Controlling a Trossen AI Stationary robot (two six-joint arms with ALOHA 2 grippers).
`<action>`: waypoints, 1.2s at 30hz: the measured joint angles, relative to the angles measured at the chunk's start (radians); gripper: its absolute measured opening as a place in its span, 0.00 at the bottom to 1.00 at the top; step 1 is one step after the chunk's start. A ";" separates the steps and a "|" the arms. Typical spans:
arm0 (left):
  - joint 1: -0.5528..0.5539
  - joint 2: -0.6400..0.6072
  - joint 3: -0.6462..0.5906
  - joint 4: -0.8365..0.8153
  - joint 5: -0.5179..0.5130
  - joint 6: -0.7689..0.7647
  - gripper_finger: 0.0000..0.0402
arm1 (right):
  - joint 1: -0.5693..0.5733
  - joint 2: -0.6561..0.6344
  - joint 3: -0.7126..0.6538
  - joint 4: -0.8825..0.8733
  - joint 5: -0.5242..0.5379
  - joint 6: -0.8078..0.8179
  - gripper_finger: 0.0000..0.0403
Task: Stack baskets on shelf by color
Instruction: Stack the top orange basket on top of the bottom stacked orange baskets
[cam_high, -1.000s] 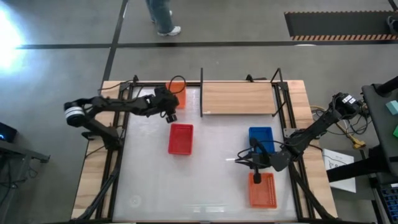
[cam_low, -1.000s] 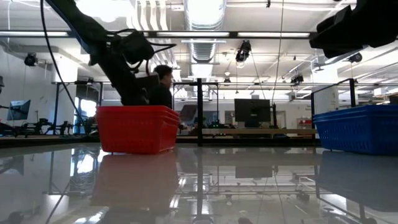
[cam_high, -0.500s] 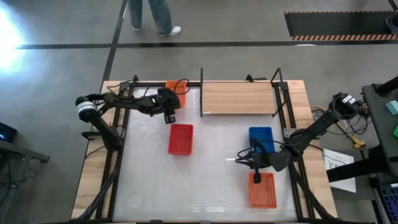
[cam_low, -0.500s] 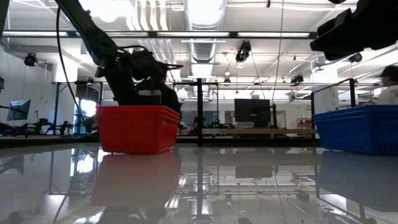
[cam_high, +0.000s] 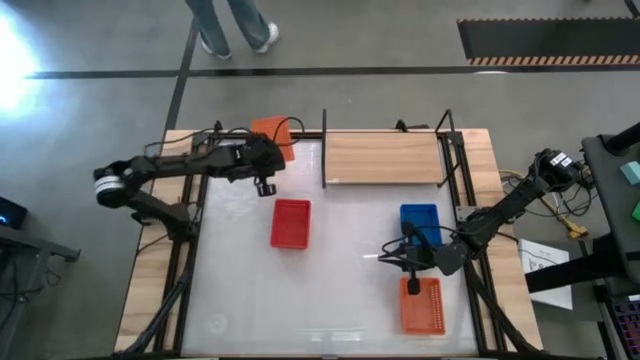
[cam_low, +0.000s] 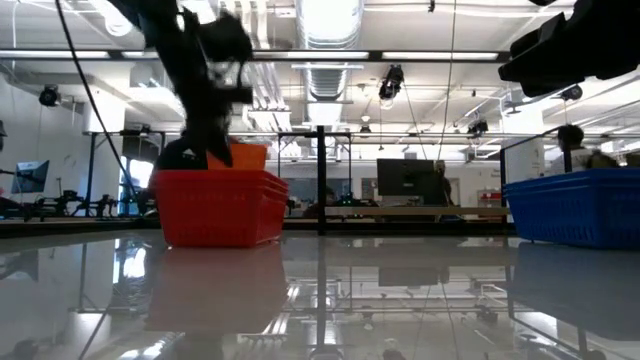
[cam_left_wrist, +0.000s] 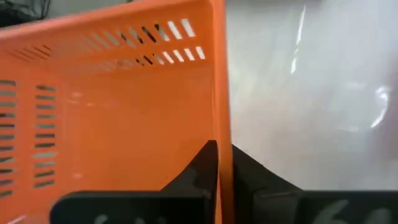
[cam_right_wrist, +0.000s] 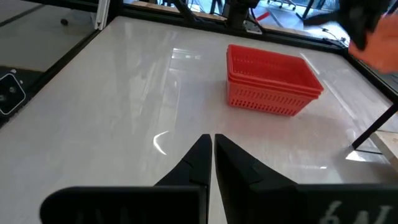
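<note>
My left gripper (cam_high: 266, 158) is at the table's far left, shut on an orange basket (cam_high: 274, 133) that hangs tilted above the table; the low view shows this orange basket (cam_low: 242, 156) behind the red baskets (cam_low: 220, 206). The red baskets (cam_high: 290, 222) sit nested on their bottoms at the table's middle left. A blue basket (cam_high: 420, 222) and another orange basket (cam_high: 422, 306) sit on the table at the right. The light-wood shelf (cam_high: 383, 158) stands at the far edge. My right gripper (cam_high: 410, 280) is shut, empty, over bare tabletop just left of the gap between the blue basket and the near-right orange basket. My left gripper pinches one side wall of the orange basket at its rim (cam_left_wrist: 222, 134). One finger (cam_left_wrist: 202, 163) is inside the basket and the other (cam_left_wrist: 249, 168) is outside. The basket is lifted clear of the table and tilted.
Black frame posts (cam_high: 324, 148) stand at the shelf's ends and rails run along the table's sides. A person's legs (cam_high: 228, 22) pass on the floor beyond the far edge. Bare white tabletop (cam_high: 340, 290) lies between the red and blue baskets.
My left gripper has taken hold of the orange basket at the far left and gone up with it. The basket has lifted off the table, tipped and turned a little toward the far left corner. The right arm has kept still.
</note>
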 joint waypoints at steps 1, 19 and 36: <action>-0.034 -0.025 0.024 -0.054 0.000 -0.042 0.00 | 0.000 0.000 -0.001 0.000 0.000 0.000 0.03; -0.957 0.205 0.396 -0.082 -0.006 -0.895 0.00 | 0.000 0.000 -0.002 0.029 0.000 -0.056 0.03; -0.871 0.721 0.748 0.016 0.024 -0.894 0.00 | 0.014 -0.009 0.012 0.052 0.000 -0.093 0.03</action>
